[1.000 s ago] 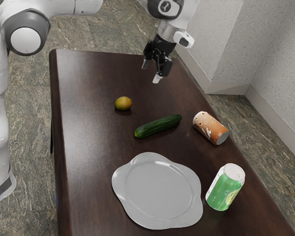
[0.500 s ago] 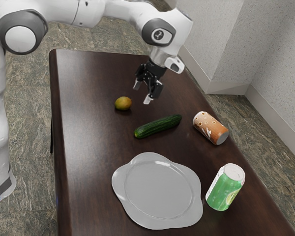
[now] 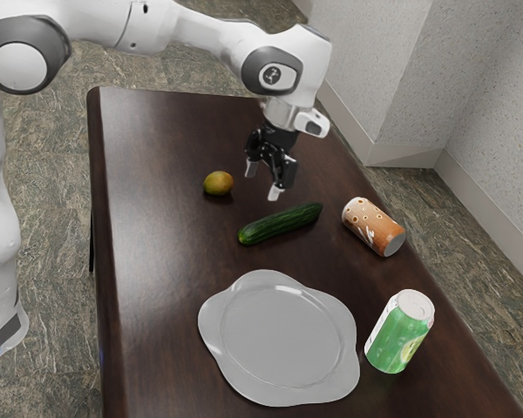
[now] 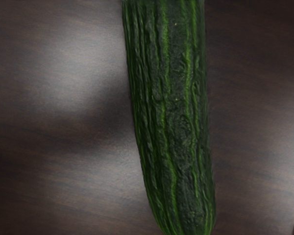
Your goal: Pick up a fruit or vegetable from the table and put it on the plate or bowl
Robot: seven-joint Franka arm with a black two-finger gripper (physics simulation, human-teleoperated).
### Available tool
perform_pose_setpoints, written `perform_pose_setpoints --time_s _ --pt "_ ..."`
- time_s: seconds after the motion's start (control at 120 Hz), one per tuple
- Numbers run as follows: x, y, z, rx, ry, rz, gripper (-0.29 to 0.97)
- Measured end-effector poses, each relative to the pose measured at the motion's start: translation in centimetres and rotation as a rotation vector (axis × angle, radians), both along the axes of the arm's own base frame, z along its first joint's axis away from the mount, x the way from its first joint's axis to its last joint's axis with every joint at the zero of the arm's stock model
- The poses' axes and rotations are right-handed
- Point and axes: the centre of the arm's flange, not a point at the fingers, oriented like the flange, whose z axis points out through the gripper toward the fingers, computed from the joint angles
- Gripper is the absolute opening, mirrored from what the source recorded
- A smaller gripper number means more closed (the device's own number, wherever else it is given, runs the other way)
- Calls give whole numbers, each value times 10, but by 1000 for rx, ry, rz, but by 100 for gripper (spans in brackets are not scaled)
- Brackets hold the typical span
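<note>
Mottled stone flooring and pale textured walls surround a dark wooden table (image 3: 157, 261), over which the white arm (image 3: 200, 35) reaches from the exterior view's upper left. Its jaws point down and stand spread, with nothing between them, hanging above the table over a cucumber near a small yellow-green fruit (image 3: 218, 183), apart from both. The cucumber lies flat on the table, slanted, near the middle, well apart from the scalloped grey plate (image 3: 279, 338) nearer the camera. The plate carries nothing. An orange can (image 3: 373, 226) lies on its side toward the exterior view's right of the cucumber, and a green can (image 3: 399, 332) sits just beside the plate. From the wrist, the ridged cucumber (image 4: 171, 122) runs lengthwise across the dark wood.
</note>
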Motion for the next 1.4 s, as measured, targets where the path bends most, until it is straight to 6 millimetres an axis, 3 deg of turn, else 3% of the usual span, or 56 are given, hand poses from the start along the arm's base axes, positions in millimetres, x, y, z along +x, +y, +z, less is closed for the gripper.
perform_pose_setpoints --time_s 0.217,0.3,0.458,0.508,0.7,0.833,0.992,1.4 --pt "10 -22 -8 32 -43 -10 68" --pt "18 -32 -19 63 -48 -36 68" --pt "28 -86 -38 88 -60 -135 68" --pt "30 -95 -41 91 -64 -149 68" --pt "35 -64 -38 113 -80 -91 68" --pt "37 -56 -37 132 -87 -81 68" --pt "41 -28 -51 138 -63 -33 68" --pt "57 -26 -87 122 -20 -26 68"
